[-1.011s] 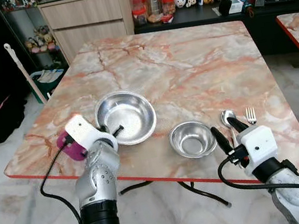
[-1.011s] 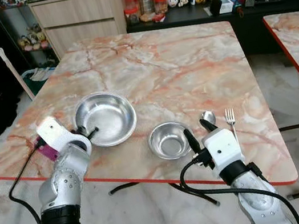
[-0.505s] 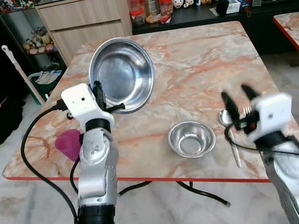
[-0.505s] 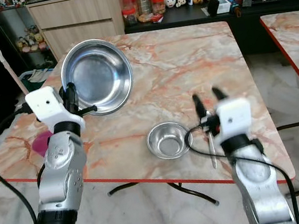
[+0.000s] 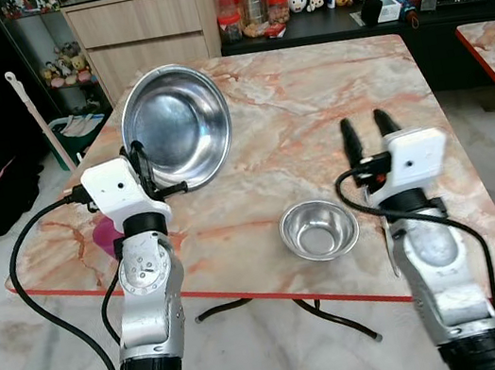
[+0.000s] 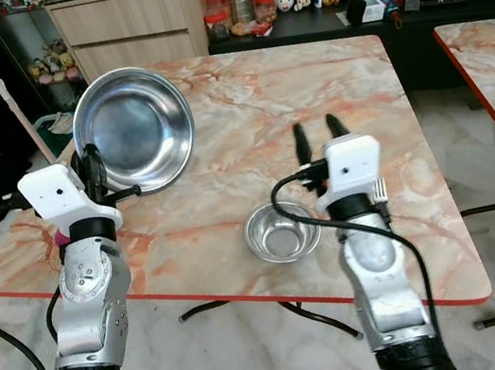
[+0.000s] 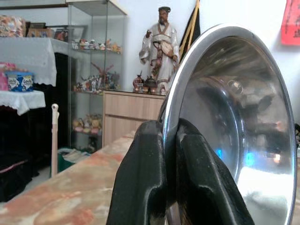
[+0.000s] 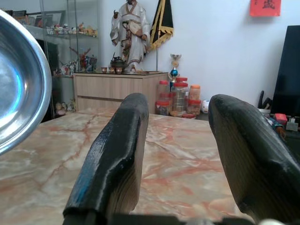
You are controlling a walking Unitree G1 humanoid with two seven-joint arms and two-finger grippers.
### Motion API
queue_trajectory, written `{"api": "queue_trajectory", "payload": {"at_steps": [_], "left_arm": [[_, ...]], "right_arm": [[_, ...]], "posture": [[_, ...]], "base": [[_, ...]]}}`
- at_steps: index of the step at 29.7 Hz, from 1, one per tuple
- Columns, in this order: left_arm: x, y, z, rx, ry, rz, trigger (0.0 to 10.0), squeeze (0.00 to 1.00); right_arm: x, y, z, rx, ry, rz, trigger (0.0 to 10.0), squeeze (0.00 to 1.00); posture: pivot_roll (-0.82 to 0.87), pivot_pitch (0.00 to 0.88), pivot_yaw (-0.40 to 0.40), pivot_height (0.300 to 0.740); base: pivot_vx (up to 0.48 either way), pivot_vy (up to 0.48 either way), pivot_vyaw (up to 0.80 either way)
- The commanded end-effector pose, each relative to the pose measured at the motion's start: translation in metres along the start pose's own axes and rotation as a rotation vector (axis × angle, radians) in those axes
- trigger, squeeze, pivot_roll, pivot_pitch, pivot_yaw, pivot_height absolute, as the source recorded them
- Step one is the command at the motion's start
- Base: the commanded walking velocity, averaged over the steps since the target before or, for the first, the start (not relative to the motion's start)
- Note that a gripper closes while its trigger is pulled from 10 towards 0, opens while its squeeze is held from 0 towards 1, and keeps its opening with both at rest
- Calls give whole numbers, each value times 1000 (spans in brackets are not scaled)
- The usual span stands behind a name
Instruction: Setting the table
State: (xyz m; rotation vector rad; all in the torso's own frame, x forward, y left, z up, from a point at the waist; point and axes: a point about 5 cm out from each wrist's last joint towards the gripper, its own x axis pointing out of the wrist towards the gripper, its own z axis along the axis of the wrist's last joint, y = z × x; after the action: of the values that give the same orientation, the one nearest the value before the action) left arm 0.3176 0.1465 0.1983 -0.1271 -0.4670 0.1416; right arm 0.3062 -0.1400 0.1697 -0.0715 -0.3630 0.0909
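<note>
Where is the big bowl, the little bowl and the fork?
big bowl [image 5: 175, 126], left eye view, on its shiny inside.
little bowl [image 5: 318, 228], left eye view, on its inside bottom.
fork [image 6: 380, 188], right eye view, on its prongs beside the right arm.

A: What is seen behind the marble tabletop [image 5: 310, 107]?
B: A wooden cabinet [image 5: 144, 31], a glass display case [image 7: 89, 75] and a dark sideboard [image 5: 335, 30] against a white wall [image 8: 211, 42].
A: And underfoot?
B: A pale marble floor [image 5: 29, 358].

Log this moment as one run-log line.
left end effector: shut on large steel bowl, lifted, tilted | right end effector: open, raised | small steel bowl: on marble table
</note>
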Motion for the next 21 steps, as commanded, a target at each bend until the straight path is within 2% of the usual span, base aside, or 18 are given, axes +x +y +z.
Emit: {"api": "queue_trajectory", "payload": {"at_steps": [1,9,15,21], "left_arm": [[-2,0,-1,19,-14,-1,10000,0],[-4,-3,-1,6,-20,-6,10000,0],[-4,-4,-2,-2,-19,-6,10000,0],[-2,-4,-1,-3,-21,-6,10000,0]], "right_arm": [[4,4,3,3,-26,-3,10000,0],[9,5,6,-19,-37,6,10000,0],[8,5,4,-18,-32,5,10000,0],[8,9,5,-18,-46,25,10000,0]], "posture": [[-99,0,45,740],[-101,0,35,740],[-98,0,32,740],[-91,0,27,740]], "base": [[0,-352,0],[0,-356,0],[0,-360,-656],[0,-362,0]]}}
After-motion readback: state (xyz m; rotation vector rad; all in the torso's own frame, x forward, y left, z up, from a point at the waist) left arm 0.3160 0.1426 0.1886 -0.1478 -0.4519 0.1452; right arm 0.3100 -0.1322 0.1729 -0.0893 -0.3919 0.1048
